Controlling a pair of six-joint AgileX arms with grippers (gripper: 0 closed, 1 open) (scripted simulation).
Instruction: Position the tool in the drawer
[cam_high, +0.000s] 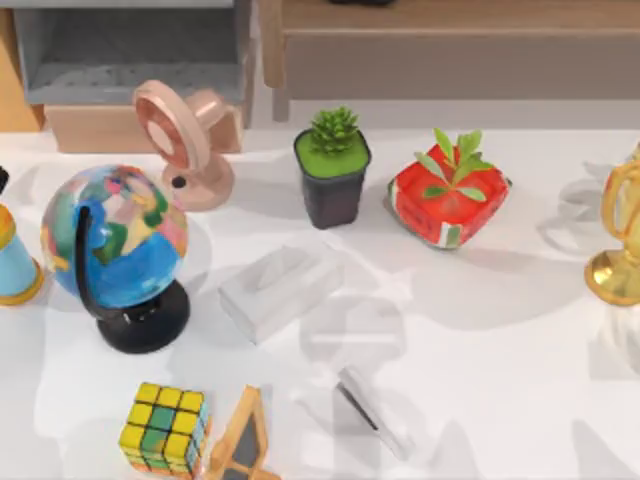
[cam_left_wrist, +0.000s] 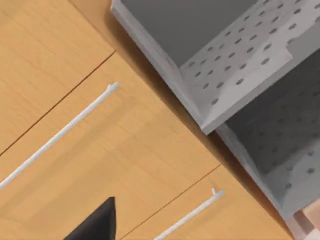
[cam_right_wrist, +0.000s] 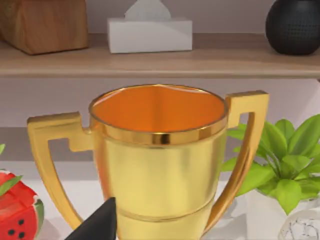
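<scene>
The tool (cam_high: 372, 412) is a slim whitish-grey bar with a dark stripe, lying flat near the table's front edge, right of centre. The drawer (cam_high: 60, 92) stands shut at the back left, with a tan wood front panel (cam_high: 95, 128). A dark part of my left gripper (cam_left_wrist: 96, 224) hangs before tan wood fronts with white bar handles (cam_left_wrist: 60, 134) and grey perforated walls (cam_left_wrist: 240, 65). A dark part of my right gripper (cam_right_wrist: 97, 223) sits close in front of a gold trophy (cam_right_wrist: 160, 160).
Between tool and drawer stand a white tissue box (cam_high: 280, 290), a globe (cam_high: 115, 245) and a pink fan (cam_high: 180, 140). A Rubik's cube (cam_high: 165, 428) and a small wooden frame (cam_high: 243, 440) lie front left. Two potted plants (cam_high: 333, 165) (cam_high: 448, 195) stand mid-back, the trophy (cam_high: 620, 240) far right.
</scene>
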